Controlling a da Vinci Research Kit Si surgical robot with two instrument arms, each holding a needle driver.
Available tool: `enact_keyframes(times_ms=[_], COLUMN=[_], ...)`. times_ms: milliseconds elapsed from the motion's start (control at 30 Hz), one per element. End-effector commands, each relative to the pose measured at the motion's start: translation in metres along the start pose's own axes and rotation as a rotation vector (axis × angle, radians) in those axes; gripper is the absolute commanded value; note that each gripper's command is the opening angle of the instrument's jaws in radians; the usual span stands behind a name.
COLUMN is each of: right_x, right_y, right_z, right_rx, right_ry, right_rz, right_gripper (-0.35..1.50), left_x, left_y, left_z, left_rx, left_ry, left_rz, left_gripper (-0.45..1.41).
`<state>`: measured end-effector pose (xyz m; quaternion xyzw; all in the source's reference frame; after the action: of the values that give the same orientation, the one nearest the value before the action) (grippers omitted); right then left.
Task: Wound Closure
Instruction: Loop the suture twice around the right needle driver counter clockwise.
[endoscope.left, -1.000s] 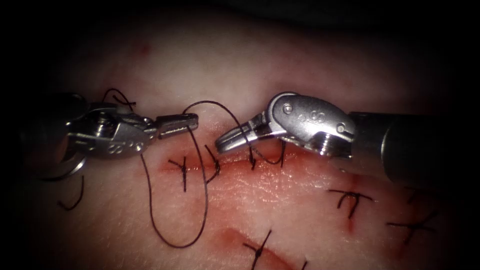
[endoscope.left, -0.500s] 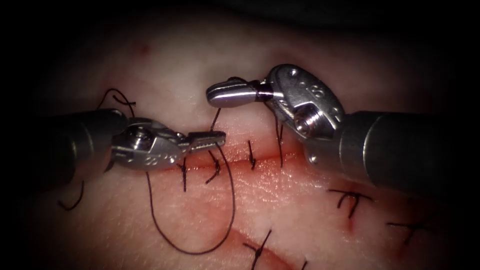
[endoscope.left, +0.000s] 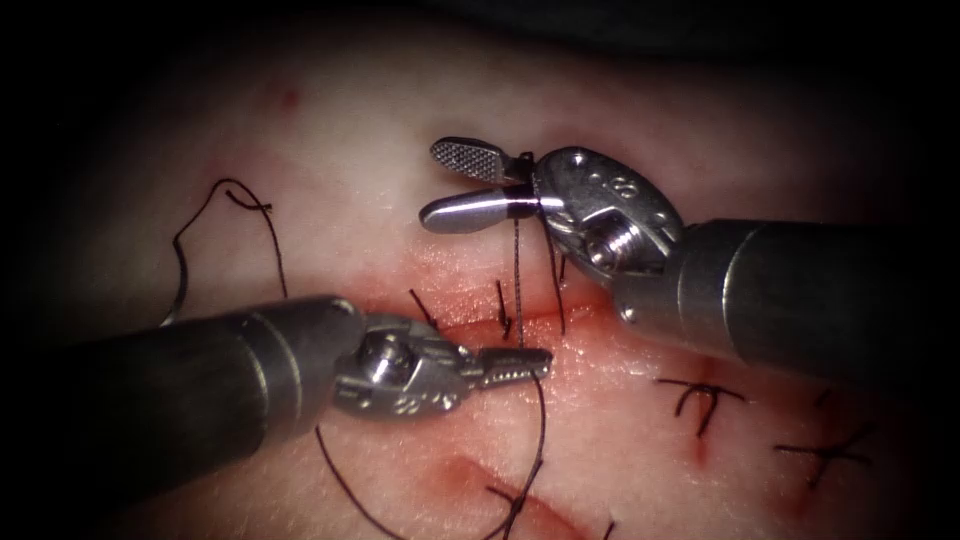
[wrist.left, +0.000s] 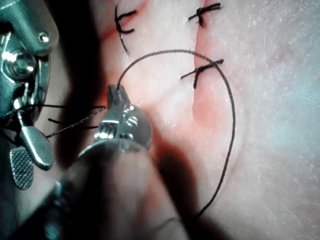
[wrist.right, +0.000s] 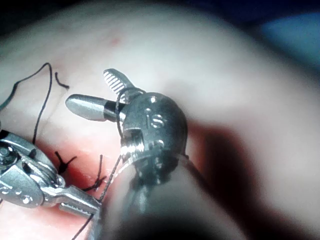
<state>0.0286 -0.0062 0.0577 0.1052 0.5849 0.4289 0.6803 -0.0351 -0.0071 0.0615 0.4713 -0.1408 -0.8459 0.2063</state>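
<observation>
My left tool (endoscope.left: 540, 360) comes in from the lower left, and its jaws are shut on the black thread (endoscope.left: 517, 270) just below the cut (endoscope.left: 590, 315). From there the thread runs up taut to my right tool (endoscope.left: 432, 185), whose jaws stand open above the cut. It wraps around the base of those jaws, with nothing between them. A slack loop of thread (endoscope.left: 540, 430) hangs below the left jaws. What looks like the needle (endoscope.left: 182, 280) lies on the tissue at far left, held by neither tool. The left tool (wrist.left: 116, 95) gripping the thread appears in its wrist view, and the open right tool (wrist.right: 89, 89) in its own.
Finished stitches (endoscope.left: 500, 310) cross the cut between the tools. More knotted stitches (endoscope.left: 700, 400) sit lower right, and another (endoscope.left: 515, 500) lies on a second red cut near the lower edge. Red fluid stains the tissue (endoscope.left: 620, 370) along the cut.
The left tool carried the thread rightward and down across the cut. The right tool rose above the cut and its jaws went from shut to open.
</observation>
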Motion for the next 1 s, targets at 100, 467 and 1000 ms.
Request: enact_keyframes(times_ms=[100, 467, 1000], right_x=[-0.0045, -0.0099, -0.0096], right_y=[0.0003, 0.0005, -0.0012], right_z=[0.0002, -0.0021, -0.0038], right_rx=[0.007, 0.132, 0.601], right_ry=[-0.095, -0.238, -0.254], right_rz=[-0.079, -0.241, -0.254], right_gripper=[1.43, 1.43, 1.38], left_x=[0.0008, 0.0010, -0.0087], left_y=[-0.0006, -0.0059, -0.0096], left_z=[-0.0001, -0.0033, -0.0036], left_rx=[-0.003, -0.019, -0.049], left_ry=[0.007, 0.061, 0.287], left_rz=[0.005, 0.053, 0.098], left_gripper=[-0.45, -0.45, -0.45])
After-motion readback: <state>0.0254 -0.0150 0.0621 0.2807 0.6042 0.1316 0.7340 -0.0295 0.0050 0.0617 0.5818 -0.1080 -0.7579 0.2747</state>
